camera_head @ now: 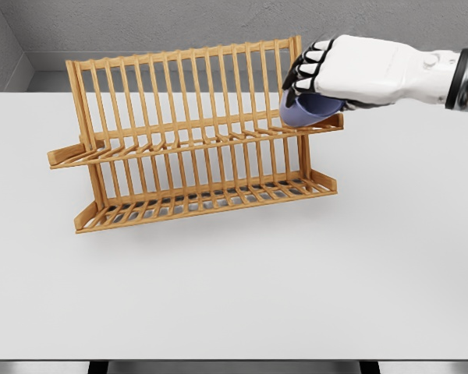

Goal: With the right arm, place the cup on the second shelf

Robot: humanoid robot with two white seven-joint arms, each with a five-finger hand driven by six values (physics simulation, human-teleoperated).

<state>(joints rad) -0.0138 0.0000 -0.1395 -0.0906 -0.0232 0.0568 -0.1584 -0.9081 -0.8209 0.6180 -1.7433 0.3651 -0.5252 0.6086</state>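
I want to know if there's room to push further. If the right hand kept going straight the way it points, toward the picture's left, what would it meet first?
Probably the wooden rack: the right hand, shut on the blue cup, sits at the right end of the upper shelf, so the rack's right upright and slats come first. Depth is unclear from one view.

A blue-violet cup [306,108] — tilted, at the upper shelf's [195,140] right end — on a slatted wooden rack.

Warm wood, cool blue, plenty of white.

The two-tier rack [195,140] is honey-orange wood with evenly striped slats; the cup [306,108] is muted periwinkle blue; the right hand [339,70] is white with black finger joints; the table [234,296] is plain off-white.
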